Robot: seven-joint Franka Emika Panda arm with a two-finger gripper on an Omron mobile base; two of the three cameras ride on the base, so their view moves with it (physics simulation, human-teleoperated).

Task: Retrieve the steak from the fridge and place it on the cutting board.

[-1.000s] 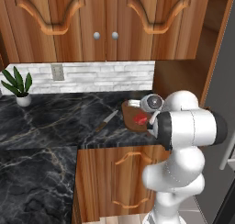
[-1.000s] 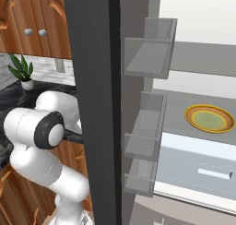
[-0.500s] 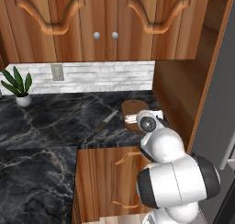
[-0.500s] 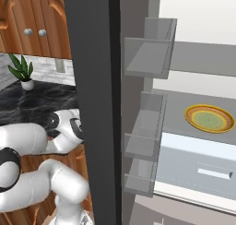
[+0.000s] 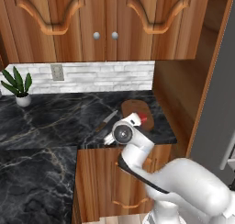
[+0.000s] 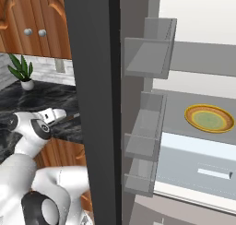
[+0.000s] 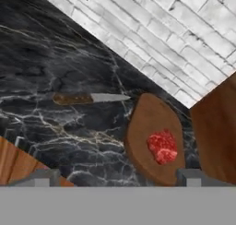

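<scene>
The steak [image 7: 162, 146], a small red raw slab, lies flat on the reddish-brown cutting board [image 7: 152, 127] on the black marble counter. In the hand view my gripper [image 7: 116, 178] hangs back from the board and above the counter's front edge. It is open, its two fingertips [image 7: 191, 177] stand wide apart and nothing is between them. From the left base camera, my hand [image 5: 125, 132] covers the near end of the cutting board [image 5: 135, 107], and a red sliver of the steak [image 5: 144, 120] peeks out beside it. The fridge [image 6: 92, 90] stands open at the right.
A knife [image 7: 87, 98] with a wooden handle lies on the counter left of the board. A yellow plate [image 6: 209, 118] sits on a fridge shelf above a pale drawer [image 6: 203, 166]. A potted plant [image 5: 18, 87] stands far left by the white brick wall.
My arm has folded down and drawn the hand back from over the board toward the counter's front edge. The steak stays on the board and the gripper stays open.
</scene>
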